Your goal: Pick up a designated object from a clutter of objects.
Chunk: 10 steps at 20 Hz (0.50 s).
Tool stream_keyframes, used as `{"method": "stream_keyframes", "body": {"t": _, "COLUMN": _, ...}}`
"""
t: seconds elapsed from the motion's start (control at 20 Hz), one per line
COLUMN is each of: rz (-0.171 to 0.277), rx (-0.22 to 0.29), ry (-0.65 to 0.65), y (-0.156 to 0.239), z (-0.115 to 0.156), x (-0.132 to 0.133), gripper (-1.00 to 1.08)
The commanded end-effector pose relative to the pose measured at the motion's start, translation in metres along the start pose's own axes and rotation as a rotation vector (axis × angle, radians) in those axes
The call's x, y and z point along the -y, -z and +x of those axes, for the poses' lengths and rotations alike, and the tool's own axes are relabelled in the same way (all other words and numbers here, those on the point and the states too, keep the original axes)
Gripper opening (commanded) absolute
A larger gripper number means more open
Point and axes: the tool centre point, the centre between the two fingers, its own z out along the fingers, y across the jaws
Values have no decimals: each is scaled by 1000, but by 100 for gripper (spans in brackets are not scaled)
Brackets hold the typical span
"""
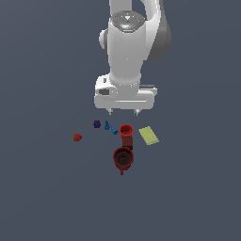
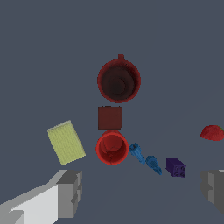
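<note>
Flat slate-grey desk (image 1: 42, 197) fills everything, no walls, no edges. Over it hangs the white arm's gripper (image 1: 123, 112), jaws spread wide, nothing between them. Below sits the clutter: the tiny bright-blue peg with a thicker end (image 1: 108, 125), lying flat on the desk, just beside a stubbier blue bit (image 1: 114, 131). From the bright red cup (image 1: 126, 131) the peg lies at about ten o'clock in the exterior view, apart from it. Wrist view separates the two blue pieces cleanly and shows a dark-red square block (image 2: 109, 117) between cup and dark-red mug (image 2: 118, 81).
</note>
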Motion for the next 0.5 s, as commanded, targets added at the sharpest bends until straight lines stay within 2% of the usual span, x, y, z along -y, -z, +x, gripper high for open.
{"method": "stream_keyframes", "body": {"t": 0.0, "rz": 3, "rx": -3, "ry": -24, "y": -15, "z": -4, "x": -8, "gripper": 100}}
{"method": "stream_keyframes", "body": {"t": 0.45, "rz": 14, "rx": -18, "ry": -143, "y": -85, "z": -32, "x": -46, "gripper": 100}}
